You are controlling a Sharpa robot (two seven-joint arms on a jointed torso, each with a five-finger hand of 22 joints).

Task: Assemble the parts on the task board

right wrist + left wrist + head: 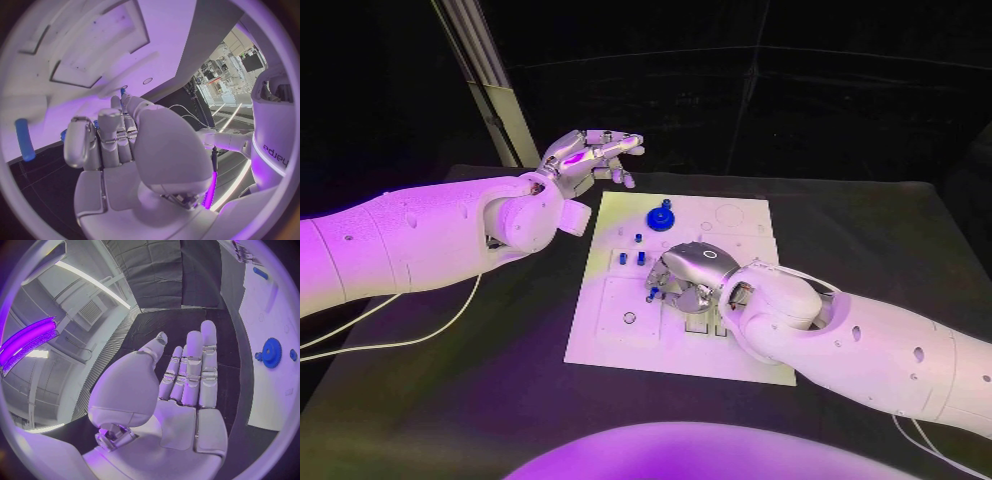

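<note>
Parts sit scattered on the task board point(629, 340), a flat white plate with shallow recesses and faint engraved outlines, lying mid-table. Near its far edge stands a blue toothed gear point(659, 217), hard and glossy, with a small blue knob just beside it; nearer the board's middle, short blue pegs point(640, 257) stand upright.

The right hand point(692, 278) is down on the board's middle, fingers curled toward a small blue piece point(123, 92) at its fingertips. Whether that piece is actually pinched or only touched, I cannot tell. The step in hand looks like seating or picking a peg there; next it calls for a firm pinch and a straight, careful lift or press, since the pegs are small and slick.

The left hand point(589, 155) hovers off the board's far left corner, fingers straight and loosely apart, holding nothing.
</note>
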